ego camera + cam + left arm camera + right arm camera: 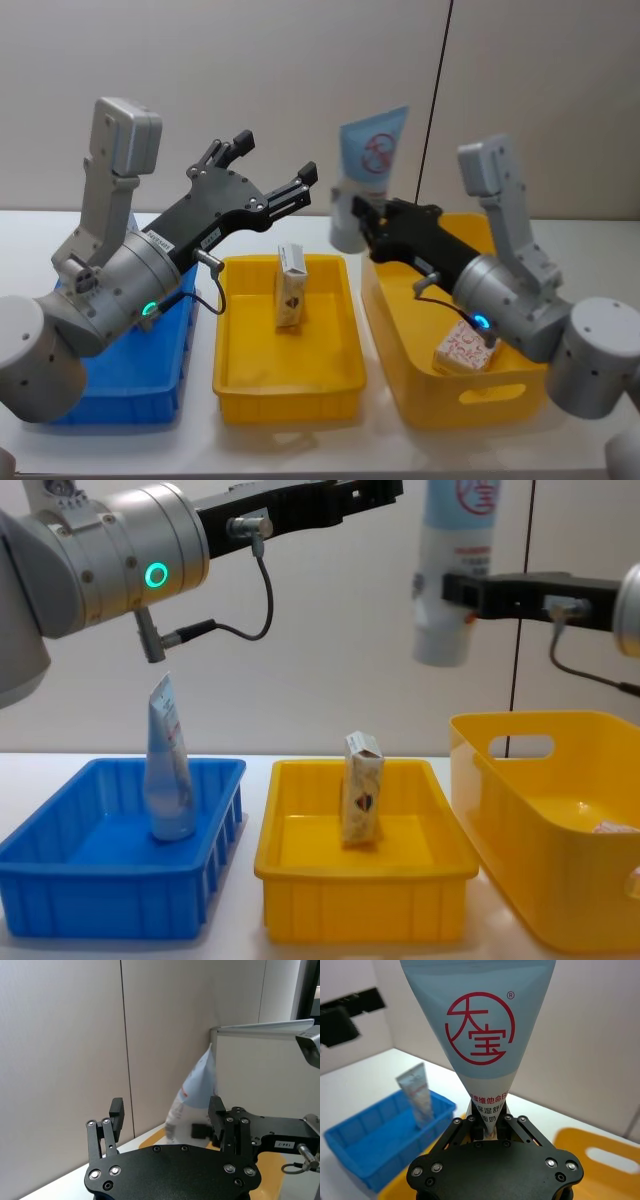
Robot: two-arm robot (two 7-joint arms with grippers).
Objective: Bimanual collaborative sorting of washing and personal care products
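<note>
Blue tube (368,165) upright in R end effector (362,222).

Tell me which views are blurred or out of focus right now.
Left wrist view: the held tube is smeared and soft. Right wrist view: the blue bin and the tube standing in it are out of focus, while the held tube's red logo is sharp. Head and chest views look clear except for the motion-blurred held tube and right gripper.

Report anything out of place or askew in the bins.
Nothing is spilled or damaged. The carton in the middle yellow tray stands slightly tilted, and a tube stands upright in the blue bin.
</note>
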